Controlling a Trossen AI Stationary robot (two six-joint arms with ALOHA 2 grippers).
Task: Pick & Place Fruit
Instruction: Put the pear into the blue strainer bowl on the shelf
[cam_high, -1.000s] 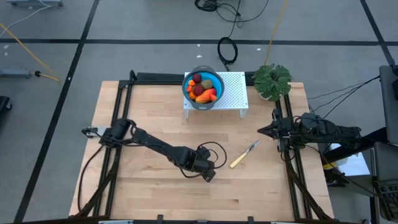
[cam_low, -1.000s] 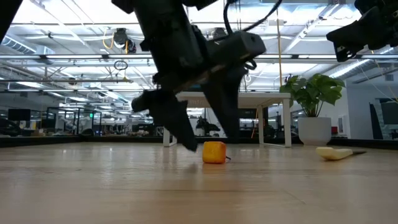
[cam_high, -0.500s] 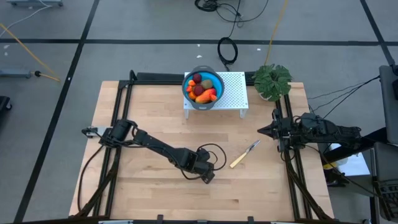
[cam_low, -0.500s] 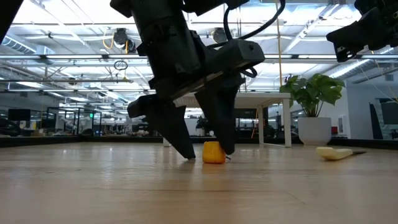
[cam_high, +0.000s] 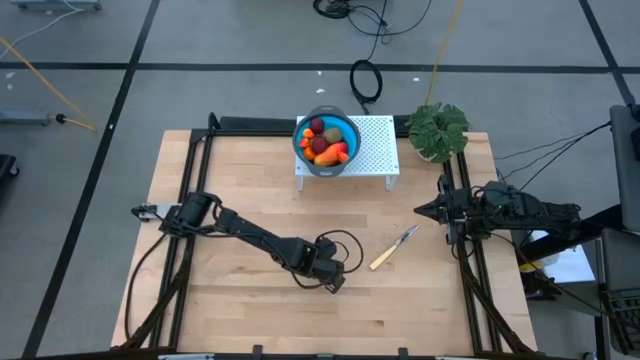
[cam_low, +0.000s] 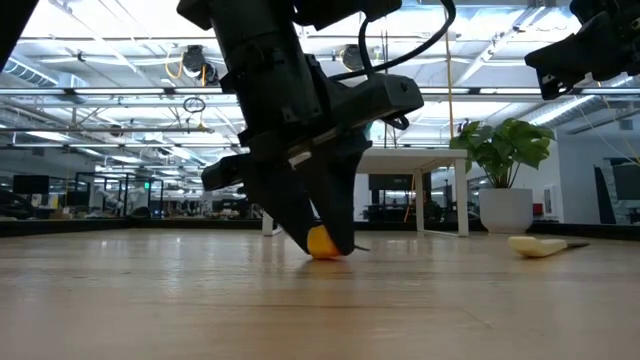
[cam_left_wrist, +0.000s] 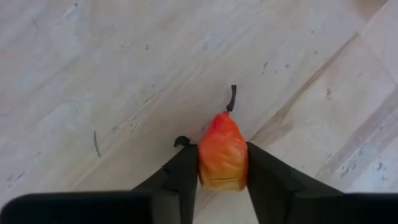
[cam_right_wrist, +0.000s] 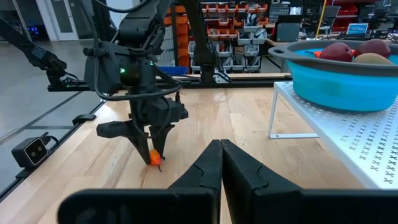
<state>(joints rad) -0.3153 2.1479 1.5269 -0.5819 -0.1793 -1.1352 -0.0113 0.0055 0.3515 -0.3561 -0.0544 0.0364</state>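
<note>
On the pale wooden tabletop (cam_high: 230, 300), near its front middle, the left gripper (cam_left_wrist: 222, 167) has both dark fingers pressed against the sides of a small orange toy fruit piece with a dark stem (cam_left_wrist: 222, 153). The right gripper (cam_right_wrist: 220, 163) waits at the table's right edge, fingers together.

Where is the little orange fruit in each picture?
High view: hidden under the left pincer on the wooden table.
Low view: the small orange toy fruit sits low in the middle, between that pincer's fingers.
Left wrist view: middle, squeezed between the two dark fingers.
Right wrist view: lower left, at the pincer's tips.
Shared landmark: the left pincer.
</note>
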